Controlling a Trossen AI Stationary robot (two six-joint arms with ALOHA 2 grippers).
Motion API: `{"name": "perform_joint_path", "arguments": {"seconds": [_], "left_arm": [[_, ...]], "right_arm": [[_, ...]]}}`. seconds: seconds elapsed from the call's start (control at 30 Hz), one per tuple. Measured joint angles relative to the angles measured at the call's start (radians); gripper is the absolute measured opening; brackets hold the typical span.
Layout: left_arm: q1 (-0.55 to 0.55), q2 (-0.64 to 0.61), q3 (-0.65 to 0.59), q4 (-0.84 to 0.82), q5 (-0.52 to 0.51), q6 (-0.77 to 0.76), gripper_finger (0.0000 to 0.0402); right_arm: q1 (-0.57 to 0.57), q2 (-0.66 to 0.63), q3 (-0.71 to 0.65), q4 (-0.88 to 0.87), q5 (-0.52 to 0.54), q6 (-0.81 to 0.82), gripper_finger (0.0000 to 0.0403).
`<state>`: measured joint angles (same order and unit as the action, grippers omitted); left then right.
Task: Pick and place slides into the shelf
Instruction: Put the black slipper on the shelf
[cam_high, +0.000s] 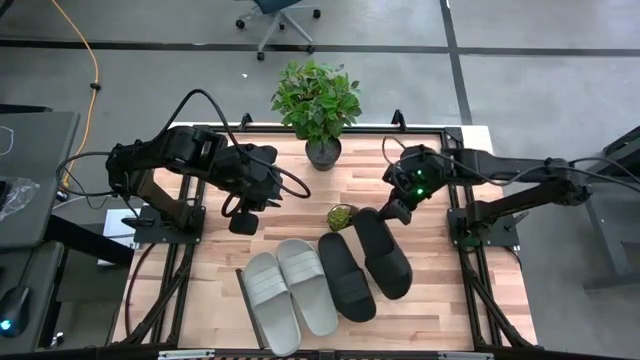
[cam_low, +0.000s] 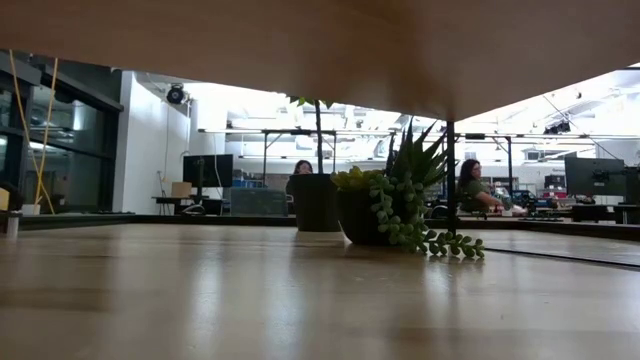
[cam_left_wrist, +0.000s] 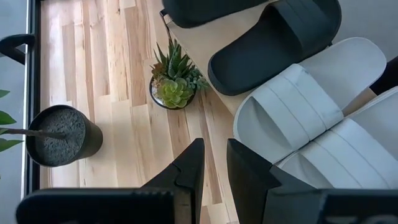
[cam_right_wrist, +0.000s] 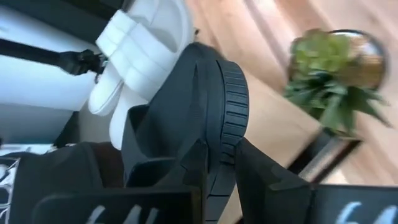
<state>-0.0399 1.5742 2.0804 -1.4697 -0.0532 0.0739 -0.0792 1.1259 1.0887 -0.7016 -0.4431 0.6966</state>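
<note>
On the front half of the slatted wooden table (cam_high: 200, 285), four slides are seen lying side by side on the shelf (cam_high: 241, 285), a flat light-wood tray with thin dark edges: two light grey slides (cam_high: 290, 290) toward the left and two black slides (cam_high: 365, 265) toward the right, their long axes running roughly front to back and tilted slightly. The rightmost black slide (cam_high: 383, 252) is the one on which the coming move is judged to turn. Its rear end lies directly under the right gripper (cam_high: 397, 212), and its length extends from there toward the front edge. In the right wrist view the ribbed sole edge of this slide (cam_right_wrist: 224, 118) is pinched between the nearly closed fingers (cam_right_wrist: 255, 171), so release onto the shelf appears to be the step in hand. The left gripper (cam_high: 243, 222) hangs behind the grey pair, its fingers (cam_left_wrist: 189, 174) drawn close together on nothing; it is the farther arm. A small succulent pot (cam_high: 341, 216) stands just behind the black slides, and a larger potted plant (cam_high: 318, 110) stands at the rear edge. Beyond the table, an open workroom with seated people is seen in the low view.
</note>
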Motion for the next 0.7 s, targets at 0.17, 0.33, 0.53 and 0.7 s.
{"name": "perform_joint_path", "arguments": {"seconds": [0.17, 0.33, 0.53, 0.7], "left_arm": [[0.000, 0.000, 0.000, 0.000, 0.000, -0.001, 0.0058], [0.000, 0.000, 0.000, 0.000, 0.000, -0.001, 0.0058], [0.000, 0.000, 0.000, 0.001, -0.001, -0.001, 0.0058], [0.000, 0.000, 0.000, 0.001, -0.006, 0.001, 0.0058]], "right_arm": [[0.011, -0.003, -0.078, 0.153, -0.037, 0.048, 0.0033], [0.014, -0.004, -0.104, 0.182, -0.037, 0.064, 0.0033], [0.014, -0.004, -0.105, 0.190, -0.032, 0.063, 0.0033], [0.014, -0.004, -0.104, 0.181, -0.022, 0.063, 0.0039]]}}
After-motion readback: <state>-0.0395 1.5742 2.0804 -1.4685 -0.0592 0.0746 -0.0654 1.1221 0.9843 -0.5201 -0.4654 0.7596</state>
